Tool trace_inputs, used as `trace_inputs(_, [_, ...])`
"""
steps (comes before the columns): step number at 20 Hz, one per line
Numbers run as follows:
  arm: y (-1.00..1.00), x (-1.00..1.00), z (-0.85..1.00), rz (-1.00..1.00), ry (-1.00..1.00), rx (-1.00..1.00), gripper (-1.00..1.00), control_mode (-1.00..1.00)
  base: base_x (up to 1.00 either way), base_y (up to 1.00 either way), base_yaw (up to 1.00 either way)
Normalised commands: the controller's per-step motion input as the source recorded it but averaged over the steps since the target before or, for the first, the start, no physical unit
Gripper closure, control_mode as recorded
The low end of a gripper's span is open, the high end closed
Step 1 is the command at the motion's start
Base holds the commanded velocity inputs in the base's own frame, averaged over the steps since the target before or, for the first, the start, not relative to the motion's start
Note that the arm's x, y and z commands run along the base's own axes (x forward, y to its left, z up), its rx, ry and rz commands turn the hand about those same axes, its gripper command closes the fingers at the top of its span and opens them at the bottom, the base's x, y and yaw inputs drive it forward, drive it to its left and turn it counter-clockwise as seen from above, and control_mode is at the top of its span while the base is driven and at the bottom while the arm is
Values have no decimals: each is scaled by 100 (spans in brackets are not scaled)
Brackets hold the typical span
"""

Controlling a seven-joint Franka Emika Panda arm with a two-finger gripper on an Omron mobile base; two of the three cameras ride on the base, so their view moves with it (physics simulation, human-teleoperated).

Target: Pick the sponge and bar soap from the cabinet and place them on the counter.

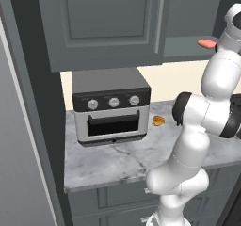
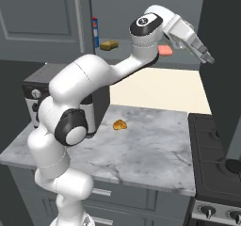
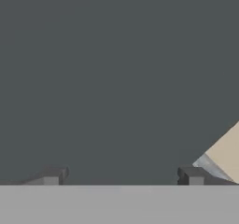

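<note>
Left base view: bar soap (image 1: pixel 205 43) lies on the cabinet (image 1: pixel 103 22) shelf, top right, partly behind the white arm. Toaster oven (image 1: pixel 111 108) sits on the worktop (image 1: pixel 117 161), with an orange lump (image 1: pixel 158 120) just beside its right side.

Right base view: the hand (image 2: pixel 205 56) is up at shelf height, right of the soap and near it but apart, angled down toward the dark open door on the right. It holds nothing. Sponge (image 2: pixel 109 44) sits further left on the same shelf, next to a red and blue box (image 2: pixel 95 32). Both task things are not yet on the worktop.

Hand view: fingertips (image 3: pixel 55 175) stand wide apart, nothing between them; dark grey door panel ahead.

Step in hand looks like pushing the cabinet door further open. To do it well: keep the hand toward the door, push on its inner face, swing it wide, stay clear of the soap, then back off.
</note>
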Motion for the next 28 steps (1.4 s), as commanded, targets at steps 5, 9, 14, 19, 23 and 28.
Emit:
trace_inputs(5, [10, -8, -20, 6, -5, 3, -100, -100, 0, 0, 0])
trace_inputs(9, [42, -18, -17, 7, -11, 0, -100, -100, 0, 0, 0])
trace_inputs(14, [51, -31, -3, 9, -13, 0, -100, -100, 0, 0, 0])
trace_inputs(19, [45, -39, -1, 15, -6, -1, -100, -100, 0, 0, 0])
trace_inputs(23, [40, -51, -7, 18, 0, -2, -100, -100, 0, 0, 0])
trace_inputs(28, [47, -41, -12, 18, -4, -2, -100, -100, 0, 0, 0])
